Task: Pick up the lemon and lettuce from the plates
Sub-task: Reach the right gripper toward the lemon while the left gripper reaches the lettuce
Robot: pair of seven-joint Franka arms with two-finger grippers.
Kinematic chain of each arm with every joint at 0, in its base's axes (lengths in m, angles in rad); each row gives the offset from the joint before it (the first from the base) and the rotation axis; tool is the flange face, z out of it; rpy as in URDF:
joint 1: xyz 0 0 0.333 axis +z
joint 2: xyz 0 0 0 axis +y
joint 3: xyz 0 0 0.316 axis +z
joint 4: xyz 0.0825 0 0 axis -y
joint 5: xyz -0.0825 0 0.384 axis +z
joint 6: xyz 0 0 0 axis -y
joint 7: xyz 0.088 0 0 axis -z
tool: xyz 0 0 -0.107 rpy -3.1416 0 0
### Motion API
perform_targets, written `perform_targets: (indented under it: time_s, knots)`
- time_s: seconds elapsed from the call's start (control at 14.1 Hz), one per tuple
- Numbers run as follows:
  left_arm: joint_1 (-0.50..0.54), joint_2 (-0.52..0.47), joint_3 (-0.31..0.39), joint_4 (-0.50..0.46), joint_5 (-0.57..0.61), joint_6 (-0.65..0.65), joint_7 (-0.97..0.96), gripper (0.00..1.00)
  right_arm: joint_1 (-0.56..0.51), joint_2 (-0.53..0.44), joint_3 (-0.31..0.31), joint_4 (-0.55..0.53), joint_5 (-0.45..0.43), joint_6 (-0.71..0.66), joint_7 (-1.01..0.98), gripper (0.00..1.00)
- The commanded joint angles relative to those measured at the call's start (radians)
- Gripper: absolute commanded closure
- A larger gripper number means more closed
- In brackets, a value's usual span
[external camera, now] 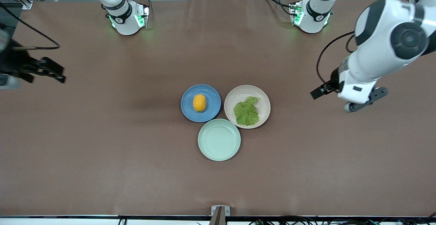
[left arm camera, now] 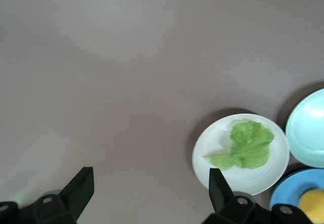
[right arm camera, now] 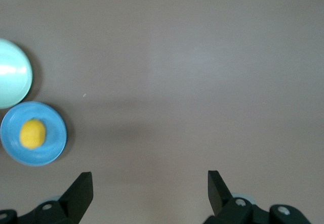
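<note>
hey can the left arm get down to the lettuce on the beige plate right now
Probably yes. The left gripper hangs open over bare table toward its own end, and the lettuce lies uncovered on the beige plate, with nothing between them.

no readable text, no labels, no brand names, no numbers, no signs on anything shown
</note>
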Motion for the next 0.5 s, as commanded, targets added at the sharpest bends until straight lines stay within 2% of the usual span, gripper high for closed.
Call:
perform_targets:
  time_s: [0.0,0.07,0.21,0.43]
  knots:
    - [-0.047,0.058,-0.015,-0.018,0.019,0.073,-0.177,0.0,0.131,0.051,-0.003,-0.019,0.044,0.018,0.106,0.0]
    - [-0.075,0.087,-0.015,-0.018,0.023,0.091,-0.253,0.0,0.18,0.09,-0.003,-0.023,0.073,0.04,0.167,0.0]
    - [-0.112,0.139,-0.015,-0.024,0.023,0.152,-0.405,0.0,0.252,0.163,-0.003,-0.055,0.075,0.108,0.258,0.0]
    - [-0.155,0.179,-0.014,-0.103,0.025,0.319,-0.56,0.01,0.347,0.243,-0.003,-0.152,0.08,0.291,0.362,0.0]
